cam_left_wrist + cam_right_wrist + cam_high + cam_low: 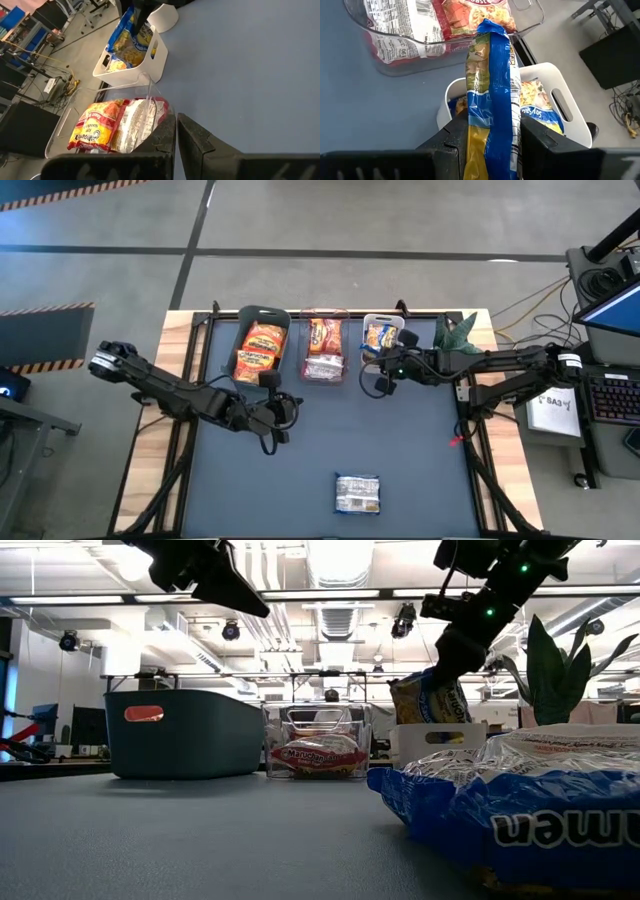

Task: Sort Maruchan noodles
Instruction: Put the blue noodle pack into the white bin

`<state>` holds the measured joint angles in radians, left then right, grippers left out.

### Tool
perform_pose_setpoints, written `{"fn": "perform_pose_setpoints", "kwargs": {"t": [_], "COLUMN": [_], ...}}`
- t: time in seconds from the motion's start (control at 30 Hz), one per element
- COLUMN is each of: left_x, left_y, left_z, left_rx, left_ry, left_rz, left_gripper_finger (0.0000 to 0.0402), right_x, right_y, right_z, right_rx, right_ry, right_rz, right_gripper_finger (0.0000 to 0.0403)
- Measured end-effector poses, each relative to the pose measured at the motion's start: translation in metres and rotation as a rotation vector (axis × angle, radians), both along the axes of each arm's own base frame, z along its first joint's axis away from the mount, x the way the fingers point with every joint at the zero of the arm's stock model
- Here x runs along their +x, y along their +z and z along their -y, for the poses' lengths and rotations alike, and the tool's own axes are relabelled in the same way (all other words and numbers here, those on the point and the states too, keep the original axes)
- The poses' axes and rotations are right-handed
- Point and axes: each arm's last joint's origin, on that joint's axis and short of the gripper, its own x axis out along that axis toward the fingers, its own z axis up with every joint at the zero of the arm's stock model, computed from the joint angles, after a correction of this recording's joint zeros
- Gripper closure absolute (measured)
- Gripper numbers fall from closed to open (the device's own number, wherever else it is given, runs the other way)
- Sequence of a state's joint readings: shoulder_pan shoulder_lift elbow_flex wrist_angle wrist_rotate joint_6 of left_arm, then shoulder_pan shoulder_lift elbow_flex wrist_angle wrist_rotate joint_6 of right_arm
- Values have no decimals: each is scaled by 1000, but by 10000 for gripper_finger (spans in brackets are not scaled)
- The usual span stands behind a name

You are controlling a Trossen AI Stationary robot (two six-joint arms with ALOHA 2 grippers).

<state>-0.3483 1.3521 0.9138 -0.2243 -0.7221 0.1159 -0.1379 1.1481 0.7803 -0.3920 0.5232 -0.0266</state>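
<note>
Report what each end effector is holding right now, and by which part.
The right end effector grips a yellow-and-blue noodle packet across its flat faces near one end, above the white bin. The left end effector is shut and holds nothing.

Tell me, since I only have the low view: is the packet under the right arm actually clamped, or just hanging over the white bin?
Observer: Clamped. The right wrist view shows the right pincer shut on the blue-and-yellow packet, directly above the white bin.
Operator: Is anything in that bin?
Observer: Yes, blue-and-yellow packets already lie inside it.
Operator: Where is the left pincer?
Observer: From above, the left pincer is shut and empty, over the mat in front of the teal bin, which holds orange packets.
Operator: Anything unsorted?
Observer: One packet lies on the mat's near edge.
</note>
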Motion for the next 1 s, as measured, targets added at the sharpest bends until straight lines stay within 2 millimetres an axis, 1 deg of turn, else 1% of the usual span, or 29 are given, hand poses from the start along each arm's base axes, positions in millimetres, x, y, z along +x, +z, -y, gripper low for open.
{"fn": "perform_pose_setpoints", "kwargs": {"t": [0.33,0.43,0.57,0.63,0.87,1.0], "left_x": [0,0,0,0,0,0], "left_y": [1,1,1,1,1,1], "left_z": [0,0,0,0,0,0], "left_rx": [1,1,1,1,1,1], "left_ry": [-1,0,0,0,0,0], "left_rz": [5,6,6,6,6,6], "left_gripper_finger": [402,402,402,402,402,402], "right_x": [0,0,0,0,-1,-2], "right_y": [0,-1,-1,-1,-2,0], "right_z": [0,-1,-1,-1,-1,-2], "right_rx": [28,26,27,31,47,45], "right_ry": [-27,13,14,10,-10,-7], "right_rz": [27,1,0,2,9,8], "right_gripper_finger": [293,295,292,277,189,151]}}
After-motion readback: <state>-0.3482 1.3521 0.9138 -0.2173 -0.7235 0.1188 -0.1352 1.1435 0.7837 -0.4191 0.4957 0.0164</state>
